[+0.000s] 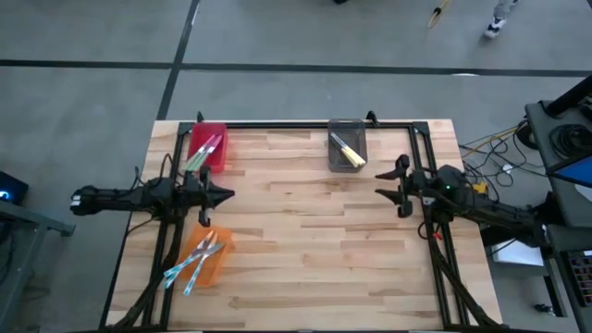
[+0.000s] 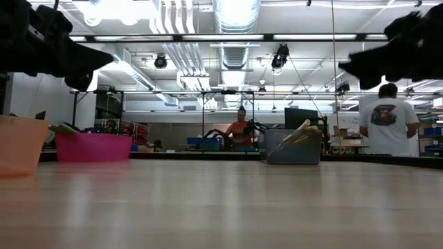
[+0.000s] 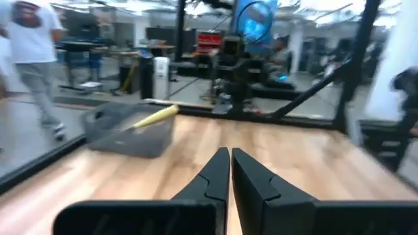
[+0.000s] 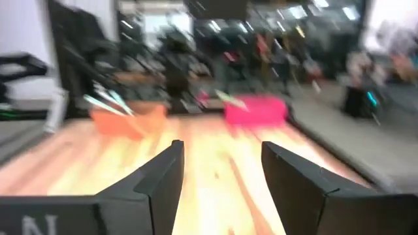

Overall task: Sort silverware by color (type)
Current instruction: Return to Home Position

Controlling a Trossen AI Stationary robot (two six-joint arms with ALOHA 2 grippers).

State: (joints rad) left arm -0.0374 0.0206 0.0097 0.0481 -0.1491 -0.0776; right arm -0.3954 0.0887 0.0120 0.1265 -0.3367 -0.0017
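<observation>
The silverware lies sorted in three bins. Green-handled knives (image 1: pixel 202 155) are in the red bin (image 1: pixel 215 137) at the far left. Yellow-handled knives (image 1: pixel 348 153) lean in the grey bin (image 1: pixel 347 129) at the far middle. Light-blue-handled knives (image 1: pixel 190 266) stick out over the rim of the orange bin (image 1: pixel 213 264) at the near left. My left gripper (image 1: pixel 228 195) hovers shut between the red and orange bins, pointing level toward the table's right (image 3: pixel 230 160). My right gripper (image 1: pixel 388 180) hovers open at the right, pointing left, nothing between its fingers (image 4: pixel 222 156).
A black frame (image 1: pixel 305 124) runs along the table's far edge and down both sides. The wide wooden middle (image 1: pixel 305 240) lies between the two grippers. Beyond the table a person in a white shirt (image 2: pixel 387 117) stands and another person (image 2: pixel 241 131) sits.
</observation>
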